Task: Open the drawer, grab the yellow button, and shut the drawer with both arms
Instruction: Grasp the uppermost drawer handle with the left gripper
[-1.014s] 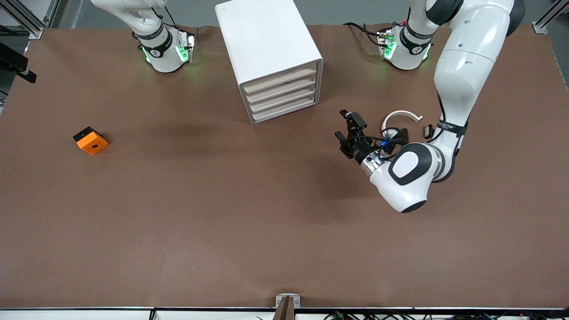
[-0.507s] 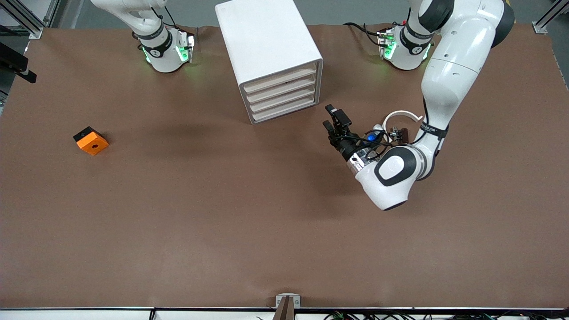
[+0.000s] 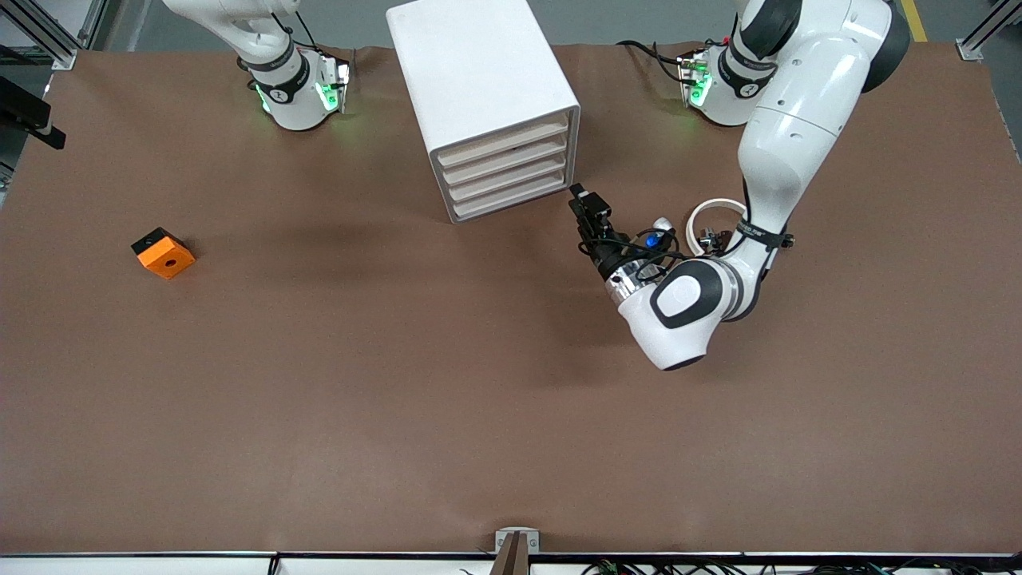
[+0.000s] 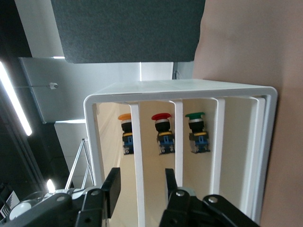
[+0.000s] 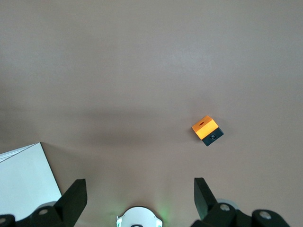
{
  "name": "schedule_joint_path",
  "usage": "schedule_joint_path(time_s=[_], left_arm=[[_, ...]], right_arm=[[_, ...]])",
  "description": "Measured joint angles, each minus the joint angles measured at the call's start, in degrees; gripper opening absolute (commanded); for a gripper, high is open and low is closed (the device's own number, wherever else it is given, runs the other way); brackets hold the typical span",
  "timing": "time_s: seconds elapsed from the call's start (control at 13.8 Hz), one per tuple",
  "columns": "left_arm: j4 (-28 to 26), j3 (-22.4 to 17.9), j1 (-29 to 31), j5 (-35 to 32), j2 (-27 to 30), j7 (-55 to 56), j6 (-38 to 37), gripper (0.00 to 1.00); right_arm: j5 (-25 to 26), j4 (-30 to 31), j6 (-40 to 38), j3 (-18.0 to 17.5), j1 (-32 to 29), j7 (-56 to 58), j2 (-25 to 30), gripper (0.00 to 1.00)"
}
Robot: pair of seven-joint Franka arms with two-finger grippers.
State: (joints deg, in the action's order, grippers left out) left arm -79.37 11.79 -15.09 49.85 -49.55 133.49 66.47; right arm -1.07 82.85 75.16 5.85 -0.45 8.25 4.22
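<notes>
Brown table (image 3: pixel 399 383), left claw (image 3: pixel 583 209) half-parted at cabinet (image 3: pixel 479 72) edge; right claw (image 5: pixel 139 194) released.

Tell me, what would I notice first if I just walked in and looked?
Probably the white cabinet standing between the two robot bases, with its four drawers all pushed in. The left arm's hand is right in front of those drawers, fingers apart, holding nothing. Near the right arm's end of the table sits a bright orange block all by itself.
</notes>
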Motion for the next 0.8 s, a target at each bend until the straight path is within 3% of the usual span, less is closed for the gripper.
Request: schedule_joint_path(time_s=[0.8], left_arm=[[-5.99,2.68,-2.59,0.00,1.27,0.38,-3.45,0.45]], right_arm=[[0.00,0.05,0.00,0.00,0.00,0.00,0.00,1.00]])
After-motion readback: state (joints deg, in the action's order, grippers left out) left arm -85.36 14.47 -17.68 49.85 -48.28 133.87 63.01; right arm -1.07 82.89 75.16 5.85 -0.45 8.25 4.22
